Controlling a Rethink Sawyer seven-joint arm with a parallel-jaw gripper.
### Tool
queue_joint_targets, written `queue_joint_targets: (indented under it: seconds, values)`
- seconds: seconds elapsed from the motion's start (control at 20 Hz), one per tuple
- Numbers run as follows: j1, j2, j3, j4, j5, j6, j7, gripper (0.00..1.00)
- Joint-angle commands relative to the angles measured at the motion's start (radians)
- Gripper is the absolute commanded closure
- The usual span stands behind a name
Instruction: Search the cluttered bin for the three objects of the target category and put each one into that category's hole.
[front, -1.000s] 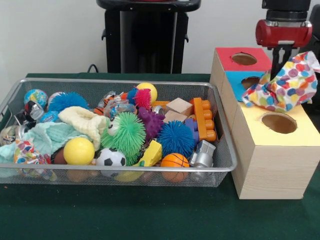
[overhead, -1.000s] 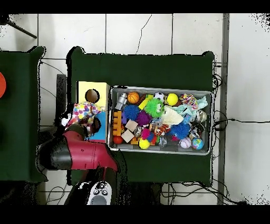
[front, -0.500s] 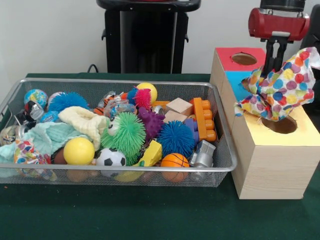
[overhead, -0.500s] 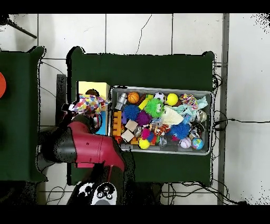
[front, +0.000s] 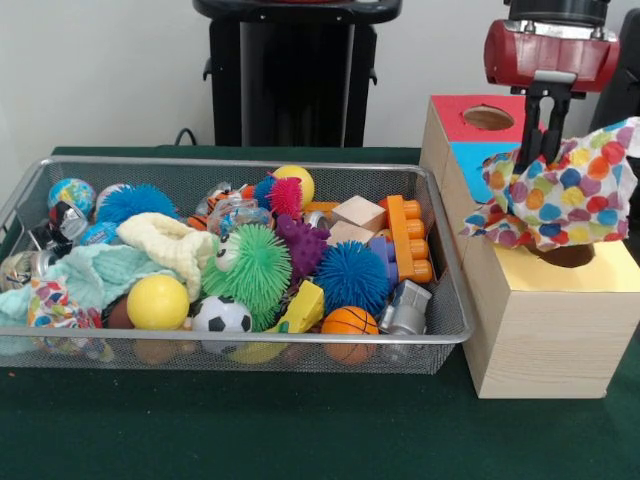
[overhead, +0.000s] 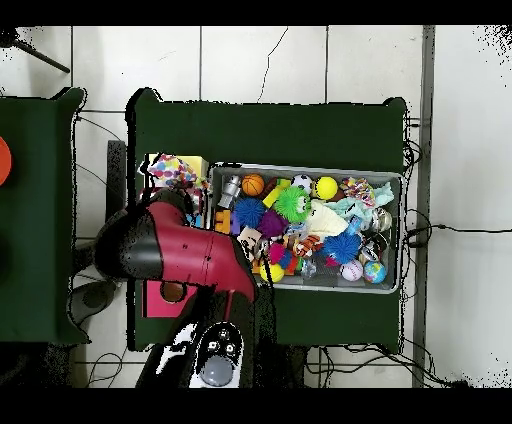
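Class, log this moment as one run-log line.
end effector: shut on polka-dot cloth | cloth: hanging over yellow hole section of box | bin: full

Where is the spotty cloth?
Front view, right side: the cloth hangs from the hand over the box's yellow hole.

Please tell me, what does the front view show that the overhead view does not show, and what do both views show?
Front view only: the yellow-topped hole under the polka-dot cloth and the gripper holding it.
Overhead view only: white tiled floor and cables around the green table.
Both: the wire mesh bin of toys, the cloth, the red arm.
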Motion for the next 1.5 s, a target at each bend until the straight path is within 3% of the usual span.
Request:
queue_joint_targets:
  seconds: [0.05,0.5,0.7,1.1,1.5]
  values:
    - [-0.023,0.082,0.102,-0.040,0.033,-0.032,0.214,1.00]
    - [-0.096,0.096,0.236,-0.011,0.040,-0.070,0.217,1.00]
    - [-0.095,0.115,0.246,0.005,0.035,-0.092,0.231,1.00]
    - [-0.065,0.158,0.205,-0.004,0.026,-0.116,0.233,1.00]
    - [-0.007,0.242,0.088,-0.048,0.019,-0.145,0.217,1.00]
